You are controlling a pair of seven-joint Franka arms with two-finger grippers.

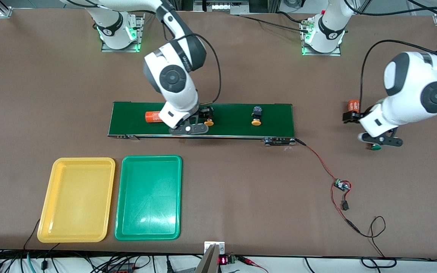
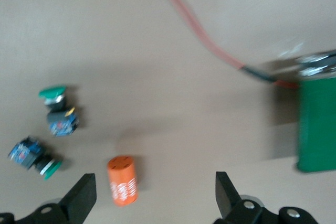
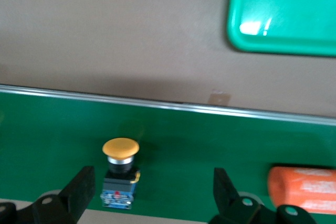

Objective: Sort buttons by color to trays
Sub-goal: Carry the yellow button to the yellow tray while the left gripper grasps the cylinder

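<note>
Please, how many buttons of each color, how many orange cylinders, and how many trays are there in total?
Orange-yellow buttons: 2
Green buttons: 2
Orange cylinders: 2
Trays, yellow tray and green tray: 2
Total: 8

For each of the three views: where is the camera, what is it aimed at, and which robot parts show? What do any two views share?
Front: high across the table, facing both bases; shows both arms, belt, yellow tray, green tray.
Left wrist: looks down past the open left gripper at two green buttons and an orange cylinder on the table.
Right wrist: looks down past the open right gripper at a yellow button on the belt.
Shared: front and right wrist both show that button and the green tray.
</note>
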